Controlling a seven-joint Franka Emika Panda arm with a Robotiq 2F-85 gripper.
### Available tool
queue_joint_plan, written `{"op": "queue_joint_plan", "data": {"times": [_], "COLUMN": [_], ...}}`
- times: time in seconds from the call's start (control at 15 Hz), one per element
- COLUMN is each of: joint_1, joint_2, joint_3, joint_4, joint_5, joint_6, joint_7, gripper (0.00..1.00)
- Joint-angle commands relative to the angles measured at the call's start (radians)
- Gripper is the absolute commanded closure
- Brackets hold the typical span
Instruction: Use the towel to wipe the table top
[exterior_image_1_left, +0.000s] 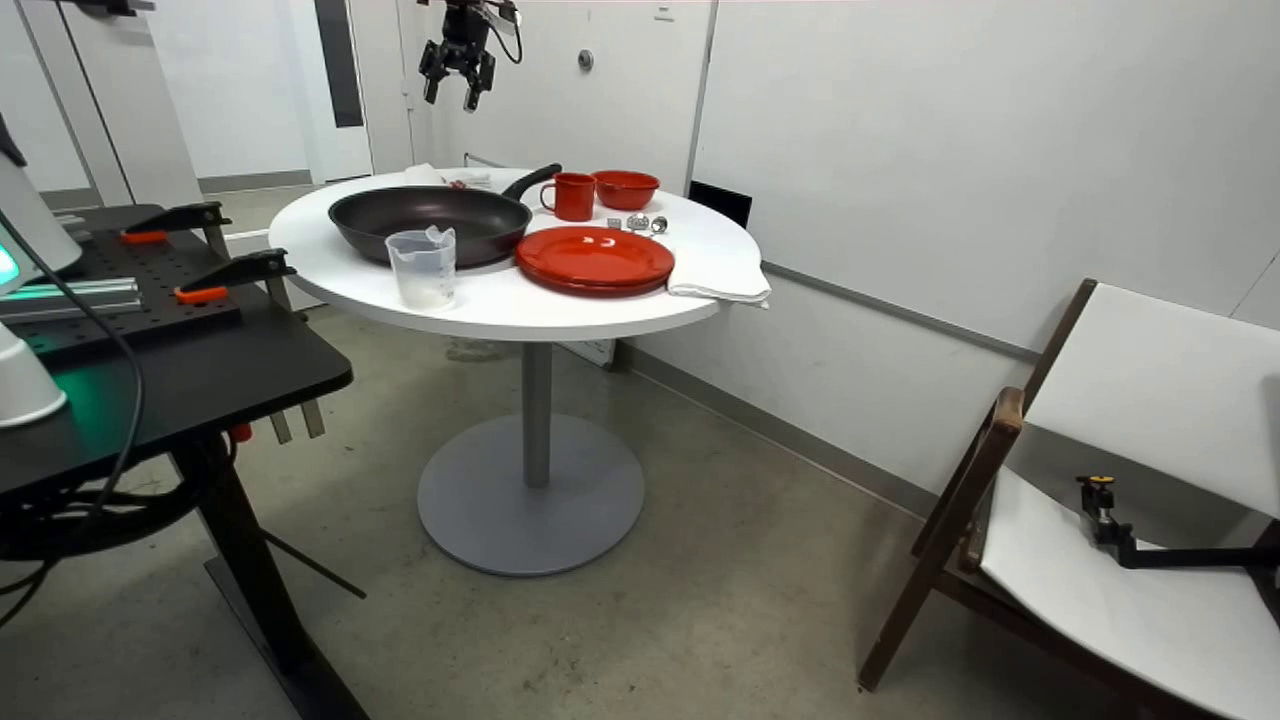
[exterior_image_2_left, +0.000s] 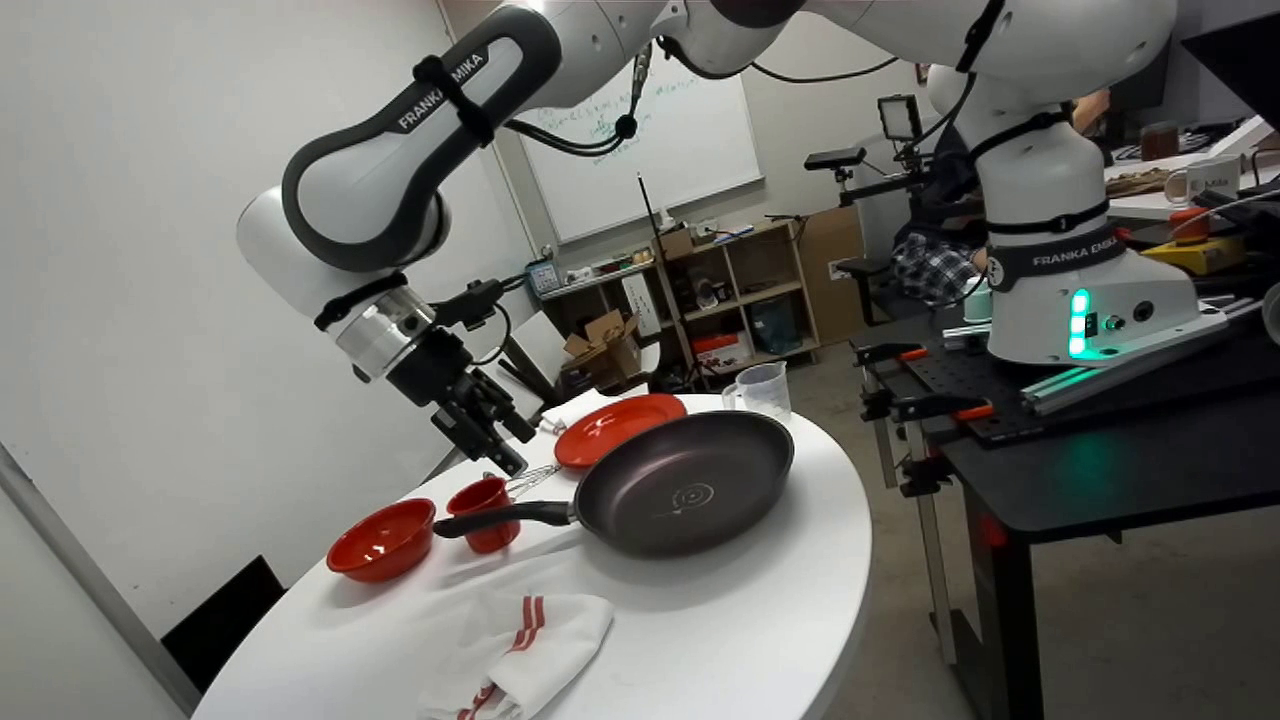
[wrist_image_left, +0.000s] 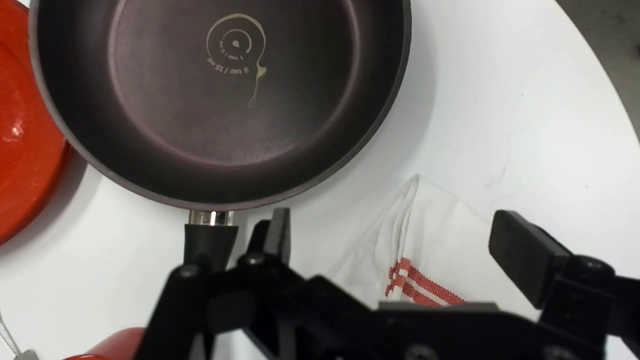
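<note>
The round white table top (exterior_image_1_left: 545, 318) shows in both exterior views (exterior_image_2_left: 740, 630) and the wrist view (wrist_image_left: 515, 110). A white towel with red stripes (exterior_image_2_left: 560, 640) lies crumpled on it, near the frying pan's handle side. The towel also shows in the wrist view (wrist_image_left: 440, 235), between and beyond my fingers, its lower part hidden by the gripper. Only a bit of the towel (exterior_image_1_left: 424, 175) shows behind the pan in an exterior view. My gripper (exterior_image_1_left: 450, 98) is open and empty, above the table top and apart from the towel. It also shows elsewhere (exterior_image_2_left: 517, 450) (wrist_image_left: 392, 237).
A dark frying pan (exterior_image_2_left: 690, 490) takes the middle, its handle towards a red mug (exterior_image_2_left: 490, 515) and red bowl (exterior_image_2_left: 382, 542). Red plates (exterior_image_1_left: 595, 257), a whisk (exterior_image_2_left: 530, 480), a clear measuring cup (exterior_image_1_left: 424, 270) and a second white cloth (exterior_image_1_left: 722, 278) stand around it.
</note>
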Motion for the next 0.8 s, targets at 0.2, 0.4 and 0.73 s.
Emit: {"op": "queue_joint_plan", "data": {"times": [0.2, 0.4, 0.73], "joint_1": [0.003, 0.003, 0.008], "joint_2": [0.002, 0.002, 0.021], "joint_3": [-0.004, -0.004, -0.009], "joint_4": [0.005, 0.005, 0.018], "joint_5": [0.003, 0.003, -0.004], "joint_6": [-0.004, -0.004, 0.037], "joint_7": [-0.001, -0.001, 0.008], "gripper": [0.00, 0.00, 0.00]}}
